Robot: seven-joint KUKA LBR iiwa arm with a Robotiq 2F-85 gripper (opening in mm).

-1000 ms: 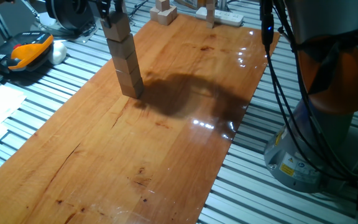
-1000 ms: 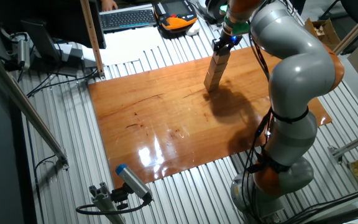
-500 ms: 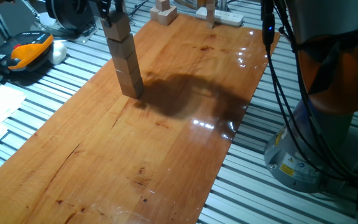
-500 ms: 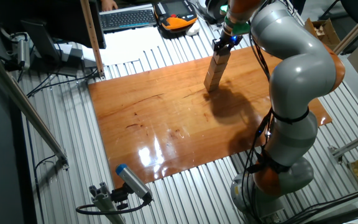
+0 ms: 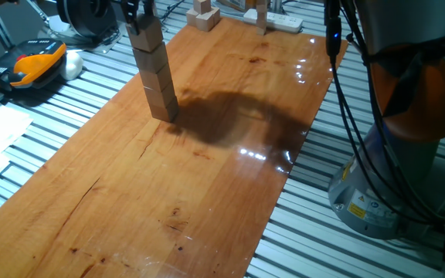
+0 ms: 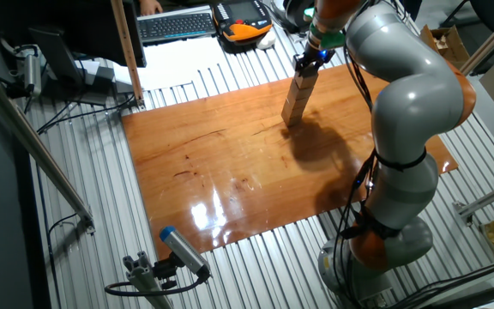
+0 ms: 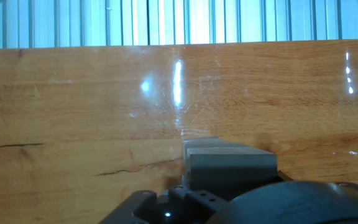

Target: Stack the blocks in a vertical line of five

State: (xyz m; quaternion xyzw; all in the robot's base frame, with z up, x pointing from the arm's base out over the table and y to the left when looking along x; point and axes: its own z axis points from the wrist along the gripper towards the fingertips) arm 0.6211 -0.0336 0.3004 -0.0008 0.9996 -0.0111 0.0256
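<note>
Light-tan wood is what sits between my fingers: my gripper (image 5: 139, 11) stands at the top of the stack of blocks (image 5: 153, 71), its dark fingers on either side of the uppermost cube. Whether they press it or merely flank it I cannot tell; the top edge of one fixed view cuts them off, and in the other fixed view my gripper (image 6: 309, 61) is too small to judge. In the hand view I see the grey top face of a block (image 7: 230, 165) just below me and my own dark housing.

The column rises from the wooden board (image 5: 207, 177) near its left edge, leaning slightly. I count five cubes; the topmost runs up into my fingers.

At the board's far end lie loose wooden blocks (image 5: 204, 14), at least two, beside a white power strip (image 5: 283, 21). Off the board to the left rests an orange-and-black handheld pendant (image 5: 23, 63) on the slatted metal table (image 5: 315, 232). A keyboard (image 6: 176, 24) lies beyond. A yellow warning label (image 5: 356, 207) on my base is too small to read.
</note>
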